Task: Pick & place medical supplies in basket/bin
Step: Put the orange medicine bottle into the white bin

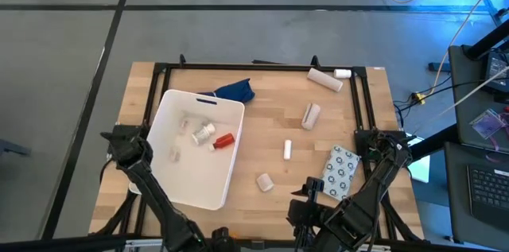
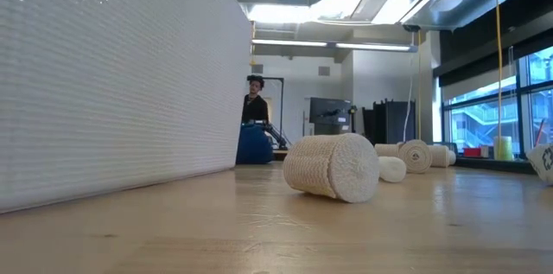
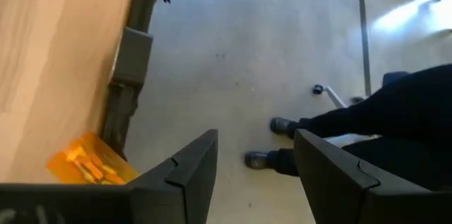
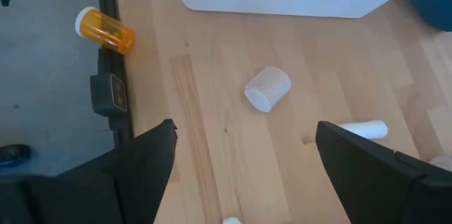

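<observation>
overhead, table-level, perhaps two downward wrists

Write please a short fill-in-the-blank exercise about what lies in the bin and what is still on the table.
1. The red bottle lies inside the white ____.
2. The blue cloth lies just outside the bin, at its ____ rim.
3. The dotted packet lies on the table beside the ____ arm.
4. In the right wrist view, the right gripper is ____ above the beige roll.

Missing words: bin; far; right; open
</observation>
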